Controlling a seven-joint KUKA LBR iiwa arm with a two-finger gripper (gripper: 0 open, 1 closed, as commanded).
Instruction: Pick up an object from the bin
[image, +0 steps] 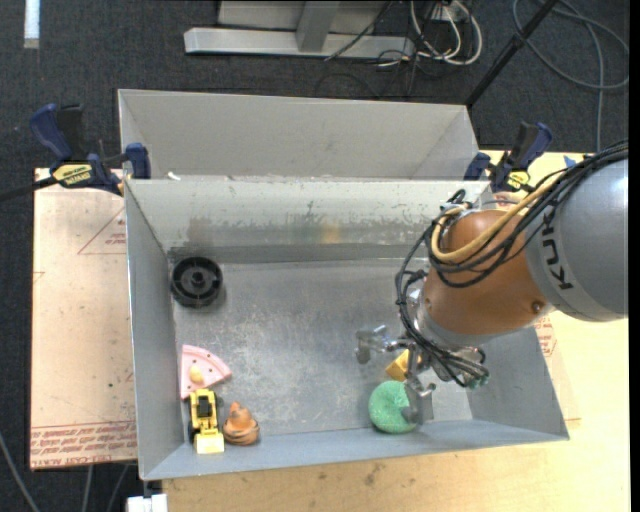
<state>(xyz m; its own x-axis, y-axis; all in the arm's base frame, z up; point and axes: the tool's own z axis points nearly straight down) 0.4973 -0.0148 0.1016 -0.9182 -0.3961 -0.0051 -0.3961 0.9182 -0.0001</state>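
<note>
The green ball lies on the floor of the bin, close to the near wall and not lifted at all. The end effector is down low just above and slightly right of the ball, with its two fingers spread. One metal finger stands up and to the left of the ball, and the other comes down at the ball's right edge, touching it or very nearly so. The ball is therefore beside the fingers and not between them. A small yellow bit sits in the gap just above the ball. I cannot tell whether it is a loose thing or part of the robot, so I do not count it as held. The orange cover of the wrist bulks up and to the right of the ball. Well to the left of the ball, along the same near wall, lie a brown lump and a yellow truck, with a pink wedge just above them. A black ring sits far up and left of the ball, by the back wall. As I judge it, the approach is done and the end effector is at grasp height. Closing on something and lifting it clear are not yet done.
</note>
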